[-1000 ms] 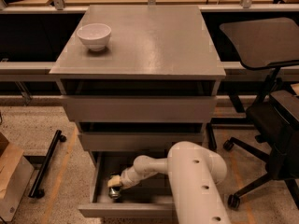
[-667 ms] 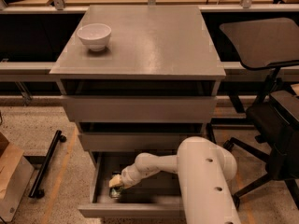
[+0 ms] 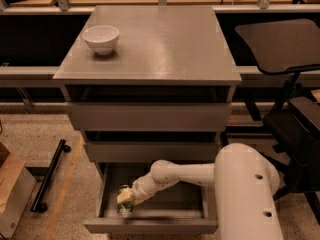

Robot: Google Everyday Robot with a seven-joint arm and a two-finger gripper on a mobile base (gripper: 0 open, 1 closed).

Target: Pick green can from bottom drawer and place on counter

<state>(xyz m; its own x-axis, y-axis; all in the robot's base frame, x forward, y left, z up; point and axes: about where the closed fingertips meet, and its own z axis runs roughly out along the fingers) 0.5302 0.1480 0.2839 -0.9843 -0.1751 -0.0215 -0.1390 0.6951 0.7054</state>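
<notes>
The green can [image 3: 123, 208] is held in my gripper, lifted off the floor of the open bottom drawer [image 3: 150, 226]. My gripper [image 3: 126, 197] reaches down into that drawer on the white arm [image 3: 175, 176] and grips the can around its middle. The counter [image 3: 160, 44] is the grey top of the cabinet, well above the gripper.
A white bowl [image 3: 101, 38] stands at the counter's back left. The two upper drawers [image 3: 150, 116] are nearly closed and overhang the bottom drawer. A black office chair [image 3: 285, 84] is at the right. A black bar [image 3: 49, 176] and a cardboard box [image 3: 12, 189] are on the floor at the left.
My arm's large white body has shifted to the right in view. The gripper has risen, lifting the green can.
</notes>
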